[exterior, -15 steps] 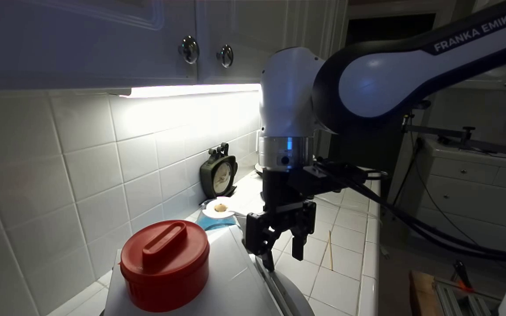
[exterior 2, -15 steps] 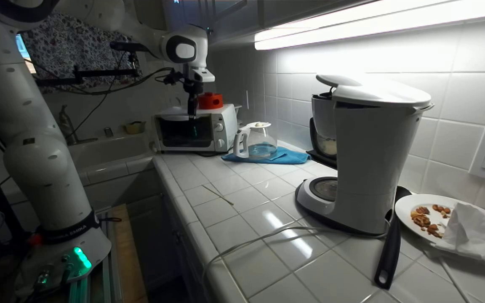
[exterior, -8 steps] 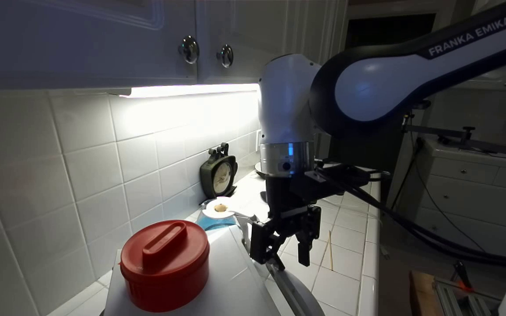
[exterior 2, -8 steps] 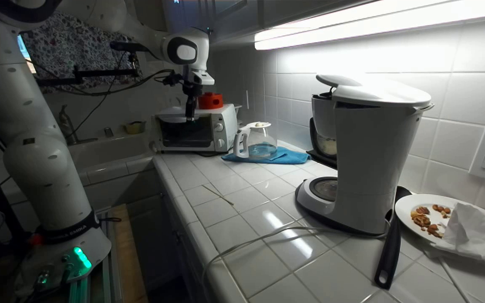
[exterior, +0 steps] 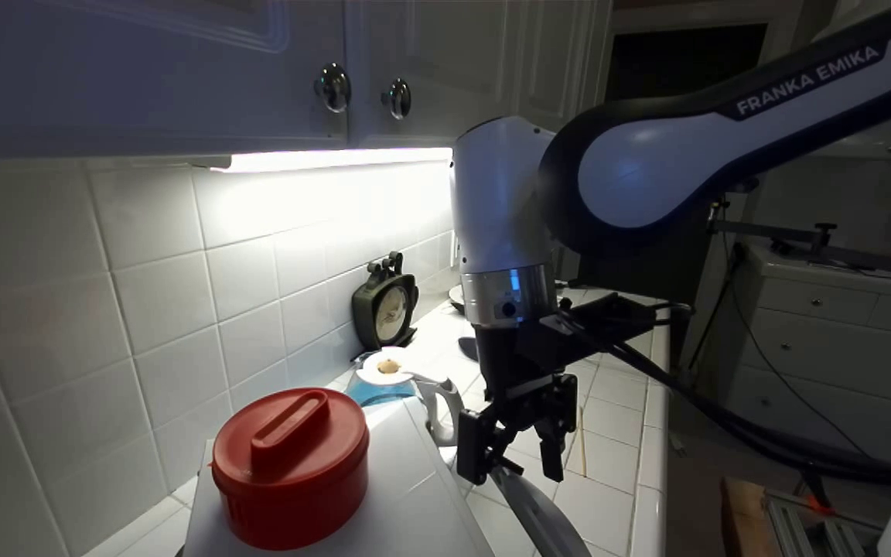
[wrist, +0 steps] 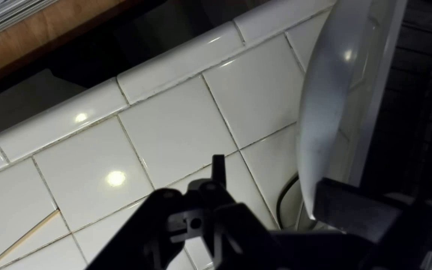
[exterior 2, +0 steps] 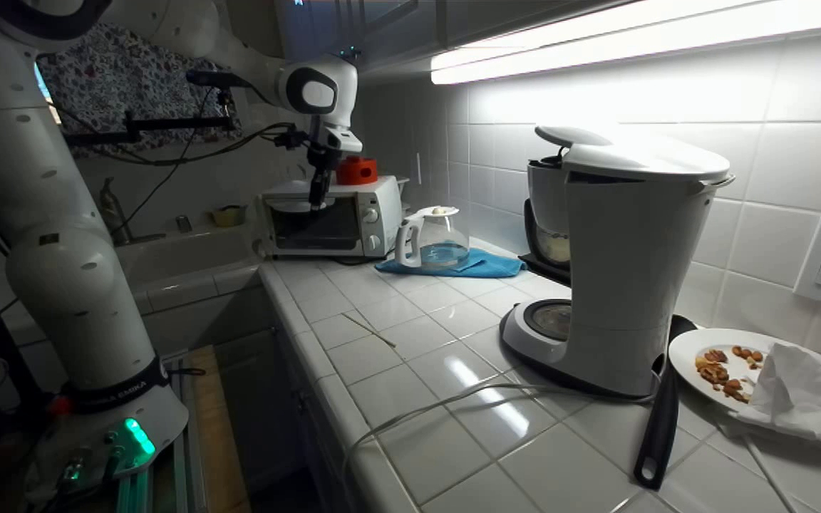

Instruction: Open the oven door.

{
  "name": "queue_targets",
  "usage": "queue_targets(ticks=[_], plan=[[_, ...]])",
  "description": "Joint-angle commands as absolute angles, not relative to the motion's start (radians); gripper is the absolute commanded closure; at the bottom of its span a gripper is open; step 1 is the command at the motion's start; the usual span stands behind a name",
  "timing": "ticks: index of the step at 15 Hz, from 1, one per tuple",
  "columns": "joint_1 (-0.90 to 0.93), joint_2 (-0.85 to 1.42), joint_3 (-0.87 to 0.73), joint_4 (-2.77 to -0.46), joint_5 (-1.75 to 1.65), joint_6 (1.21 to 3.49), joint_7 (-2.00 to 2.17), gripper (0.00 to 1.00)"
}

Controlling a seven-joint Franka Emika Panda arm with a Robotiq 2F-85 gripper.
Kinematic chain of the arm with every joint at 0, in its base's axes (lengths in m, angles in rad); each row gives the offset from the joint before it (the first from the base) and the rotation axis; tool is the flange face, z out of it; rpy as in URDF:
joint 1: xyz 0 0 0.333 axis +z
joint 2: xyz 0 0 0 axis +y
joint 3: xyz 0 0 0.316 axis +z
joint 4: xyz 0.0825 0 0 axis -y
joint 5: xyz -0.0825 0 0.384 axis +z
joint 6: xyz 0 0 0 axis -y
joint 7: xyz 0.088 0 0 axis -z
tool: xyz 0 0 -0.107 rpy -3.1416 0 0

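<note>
Robot hand (exterior: 530,470) hangs, fingers spread apart, with one finger at the rim of the oven door (wrist: 324,97); whether they touch I cannot tell. In an exterior view the oven (exterior 2: 383,206) stands at the far end of the worktop (exterior 2: 446,370), near the front edge, its door ajar, a red tub (exterior: 291,464) on top.

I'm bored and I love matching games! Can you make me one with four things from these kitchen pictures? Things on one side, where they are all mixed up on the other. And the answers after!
1. red tub     A. on a white plate
2. coffee pot     B. open, near the oven door
3. nuts     C. on top of the toaster oven
4. gripper     D. on a blue cloth

Right pairs: 1-C, 2-D, 3-A, 4-B
</note>
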State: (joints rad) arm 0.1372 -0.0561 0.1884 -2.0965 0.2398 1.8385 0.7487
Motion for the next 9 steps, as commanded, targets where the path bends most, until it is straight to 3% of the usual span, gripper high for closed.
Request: queue_targets(ticks=[1, 9], plan=[[0.143, -0.058, 0.183, -2.119, 0.230, 1.801, 0.766, 0.40], [0.140, -0.053, 0.176, -2.133, 0.193, 1.744, 0.780, 0.46]])
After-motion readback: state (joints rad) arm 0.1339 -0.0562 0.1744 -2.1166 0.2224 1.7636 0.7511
